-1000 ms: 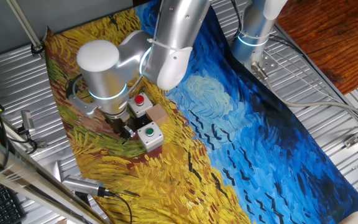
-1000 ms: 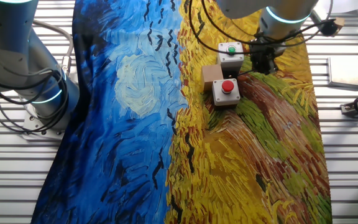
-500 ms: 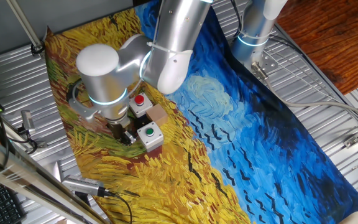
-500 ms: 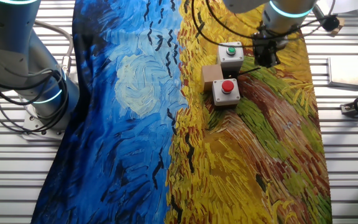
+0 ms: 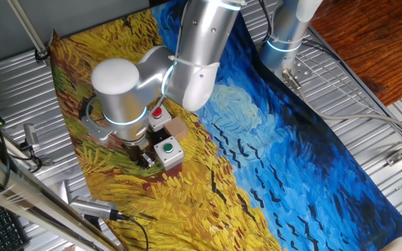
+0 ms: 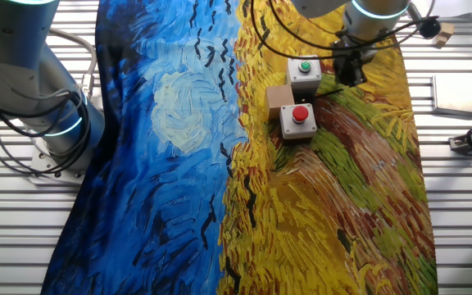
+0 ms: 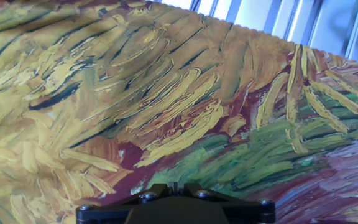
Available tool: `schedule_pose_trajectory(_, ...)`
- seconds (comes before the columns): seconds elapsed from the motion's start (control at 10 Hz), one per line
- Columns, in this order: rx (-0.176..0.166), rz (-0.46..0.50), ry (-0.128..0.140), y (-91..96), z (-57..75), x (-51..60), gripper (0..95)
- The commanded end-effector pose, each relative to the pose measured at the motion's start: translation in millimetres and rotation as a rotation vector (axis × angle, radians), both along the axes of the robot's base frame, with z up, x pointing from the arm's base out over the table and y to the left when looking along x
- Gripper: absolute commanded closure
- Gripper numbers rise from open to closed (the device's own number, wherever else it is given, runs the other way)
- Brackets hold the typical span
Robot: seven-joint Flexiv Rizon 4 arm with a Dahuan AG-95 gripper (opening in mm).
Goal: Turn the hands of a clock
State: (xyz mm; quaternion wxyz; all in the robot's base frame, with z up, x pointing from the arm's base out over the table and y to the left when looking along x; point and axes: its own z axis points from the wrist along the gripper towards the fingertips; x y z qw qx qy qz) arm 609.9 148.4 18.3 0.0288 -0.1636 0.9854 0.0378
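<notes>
Gripper (image 6: pixel 349 72) hovers at three o'clock of the green-button box (image 6: pixel 304 71); its jaws are closed. No clock shows, so locate it first.

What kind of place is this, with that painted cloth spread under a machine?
Probably a robotics lab or test bench: a silver robot arm works over a painting-print cloth on a ribbed metal table, beside two push-button boxes.

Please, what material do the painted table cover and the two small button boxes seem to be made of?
The table cover looks like soft printed cloth with a matte finish: it hangs over the edge and wrinkles. The green-button box and the red-button box look like light grey moulded plastic, smooth and slightly glossy, though painted metal cannot be ruled out.
</notes>
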Motion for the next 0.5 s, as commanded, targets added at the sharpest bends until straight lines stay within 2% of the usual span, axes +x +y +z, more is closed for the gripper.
schedule_pose_trajectory(0.1,-0.005,0.017,-0.002,-7.3,-1.2,-0.2,95.0)
schedule_pose_trajectory(0.5,-0.027,0.05,-0.006,-29.8,-4.8,-4.5,95.0)
